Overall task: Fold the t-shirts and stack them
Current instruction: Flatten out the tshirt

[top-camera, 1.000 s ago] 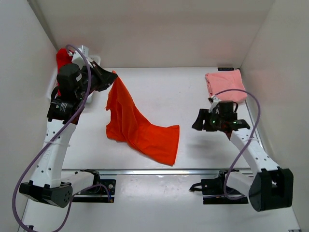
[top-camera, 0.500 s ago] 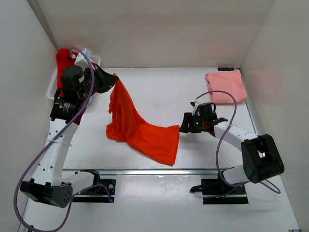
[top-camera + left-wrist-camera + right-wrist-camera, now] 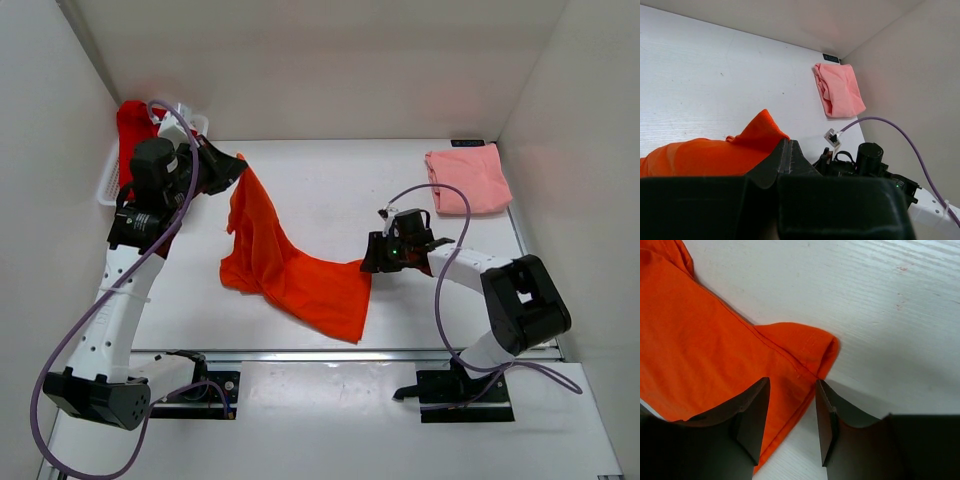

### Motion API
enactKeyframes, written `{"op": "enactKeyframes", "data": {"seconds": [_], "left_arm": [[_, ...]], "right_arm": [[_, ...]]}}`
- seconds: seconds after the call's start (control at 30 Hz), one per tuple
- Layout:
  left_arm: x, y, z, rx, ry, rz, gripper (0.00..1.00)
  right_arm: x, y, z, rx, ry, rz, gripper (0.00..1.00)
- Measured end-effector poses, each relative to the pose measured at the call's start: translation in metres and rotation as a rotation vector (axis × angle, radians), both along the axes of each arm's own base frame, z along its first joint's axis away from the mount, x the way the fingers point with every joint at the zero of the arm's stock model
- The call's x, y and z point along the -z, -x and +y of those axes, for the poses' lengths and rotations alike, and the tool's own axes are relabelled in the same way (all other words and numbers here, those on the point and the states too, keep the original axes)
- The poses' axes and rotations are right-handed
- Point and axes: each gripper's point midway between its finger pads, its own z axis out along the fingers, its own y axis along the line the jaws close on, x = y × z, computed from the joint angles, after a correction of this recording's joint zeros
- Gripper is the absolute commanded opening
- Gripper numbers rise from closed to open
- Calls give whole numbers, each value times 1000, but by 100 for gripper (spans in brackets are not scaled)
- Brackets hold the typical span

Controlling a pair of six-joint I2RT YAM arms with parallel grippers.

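The orange t-shirt [image 3: 290,268] hangs from the left claw [image 3: 232,166], pinched by one corner, its lower half lying on the counter [image 3: 340,190]. The right claw [image 3: 790,420], fingers apart, straddles its sleeve hem.

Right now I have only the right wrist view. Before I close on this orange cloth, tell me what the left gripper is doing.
Observer: The left gripper is shut on the orange t-shirt, holding one end raised off the table.
Operator: Describe how the rest of it lies.
Observer: It drapes down from that grip and spreads flat toward your right gripper, which is open over its near edge.
Operator: Point out any folded shirt.
Observer: A folded pink t-shirt lies at the table's far right corner, apart from both arms.
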Motion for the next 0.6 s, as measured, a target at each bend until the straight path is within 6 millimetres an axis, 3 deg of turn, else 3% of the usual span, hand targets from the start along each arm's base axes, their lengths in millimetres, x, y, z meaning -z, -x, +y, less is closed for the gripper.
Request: {"op": "enactKeyframes", "data": {"seconds": [0.1, 0.13, 0.2, 0.27, 0.6], "left_arm": [[4, 0, 0, 0, -1, 8, 0], [5, 0, 0, 0, -1, 11, 0], [6, 0, 0, 0, 0, 14, 0], [6, 0, 0, -1, 1, 14, 0], [9, -1, -1, 1, 8, 18, 0]], "right_arm": [[3, 0, 6, -16, 7, 6, 38], [3, -1, 7, -20, 10, 6, 33], [5, -1, 9, -31, 16, 6, 11], [7, 0, 10, -33, 21, 13, 1], [1, 0, 3, -23, 52, 20, 0]]}}
